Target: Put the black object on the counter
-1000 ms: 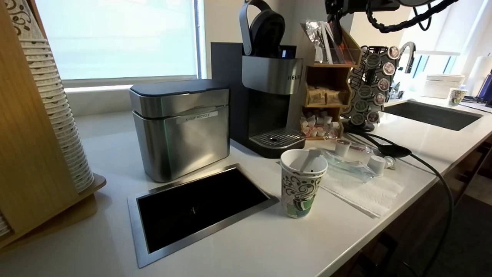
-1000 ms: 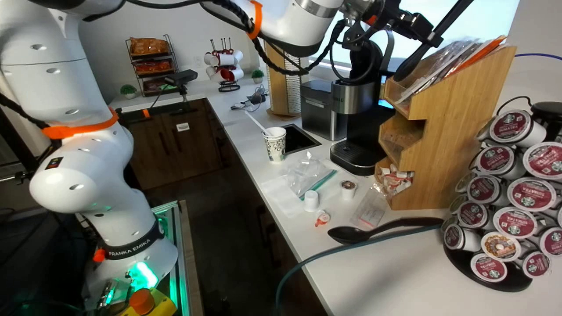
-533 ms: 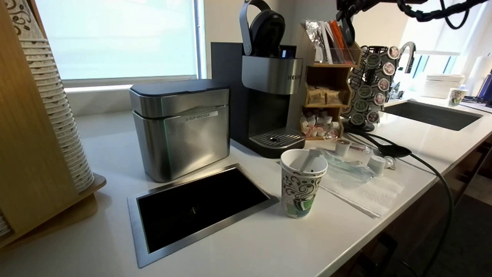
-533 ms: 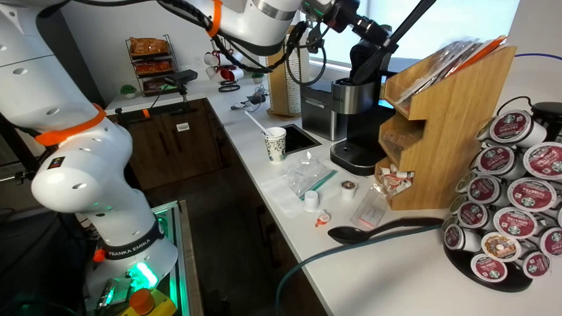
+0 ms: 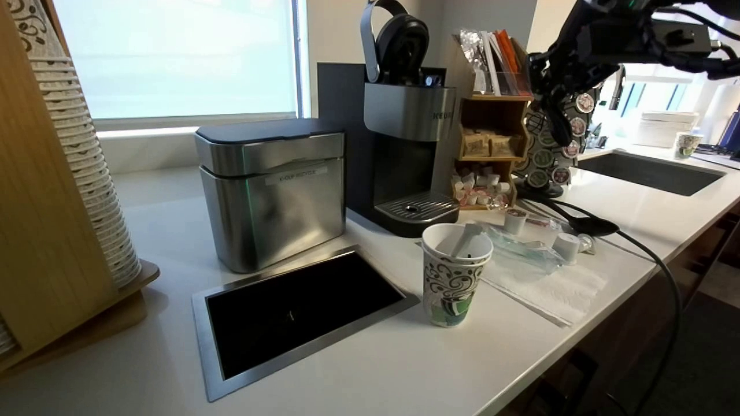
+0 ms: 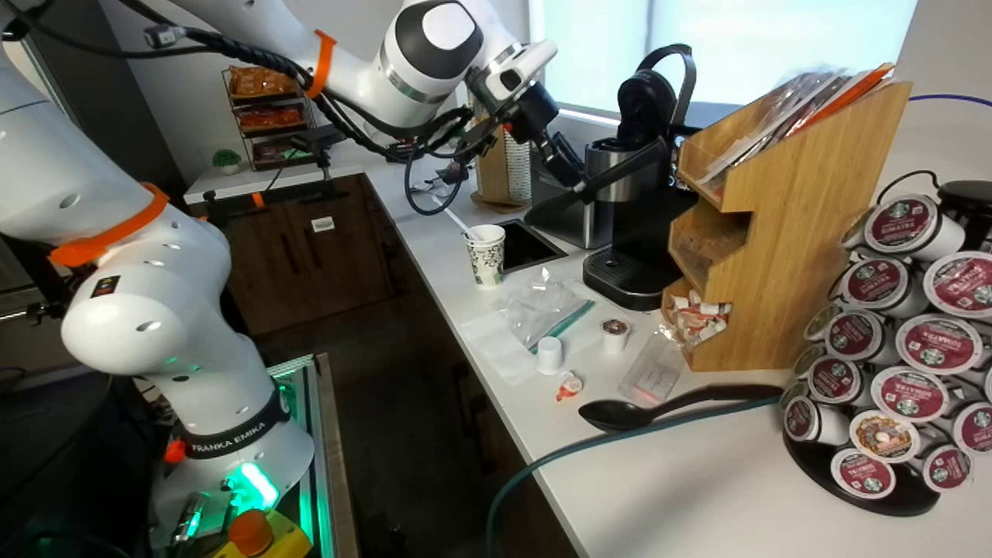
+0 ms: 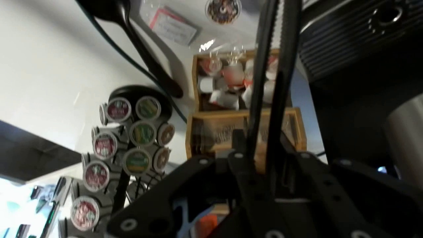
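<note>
Black spoon-like utensil (image 6: pixel 629 167), gripper (image 6: pixel 578 187) jaws closed on it, has swung lower and flatter, likely toward the white countertop (image 6: pixel 659 496).

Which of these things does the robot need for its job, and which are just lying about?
Part of the job:
gripper
black utensil in its grip
white counter

Just lying or standing about:
black spoon
plastic bag
paper cups
coffee machine
wooden rack
</note>
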Available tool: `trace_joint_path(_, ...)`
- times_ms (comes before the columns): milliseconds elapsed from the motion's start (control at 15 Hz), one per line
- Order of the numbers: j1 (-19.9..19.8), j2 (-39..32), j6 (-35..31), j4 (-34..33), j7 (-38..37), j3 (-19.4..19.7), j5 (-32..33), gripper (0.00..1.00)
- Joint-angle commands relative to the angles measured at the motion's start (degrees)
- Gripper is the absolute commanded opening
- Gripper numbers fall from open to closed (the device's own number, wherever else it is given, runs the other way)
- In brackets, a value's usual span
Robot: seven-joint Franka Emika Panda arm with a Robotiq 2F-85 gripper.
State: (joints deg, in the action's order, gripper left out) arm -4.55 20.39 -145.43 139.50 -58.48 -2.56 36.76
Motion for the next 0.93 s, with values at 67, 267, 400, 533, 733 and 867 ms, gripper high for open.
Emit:
trace_joint_path(67,-0.04,-0.85,0.11,5.28,7.01,1.72,-14.46,0.06)
trace_joint_path(267,-2.85,-5.4,-9.08,7.31,10.16,4.88,-20.11,0.06)
trace_joint_path(400,-2.81,-9.82,-15.1,7.19,17.39,8.28,-26.23,0.06)
trace_joint_path(533,2.89,-13.17,-17.11,6.59,27.37,14.74,-34.51,0.06)
trace_joint_path(733,6.87,-15.13,-12.95,5.1,41.9,19.03,-46.84,0.06)
trace_joint_path(867,3.45,-16.52,-9.0,2.99,50.91,17.21,-53.54,0.06)
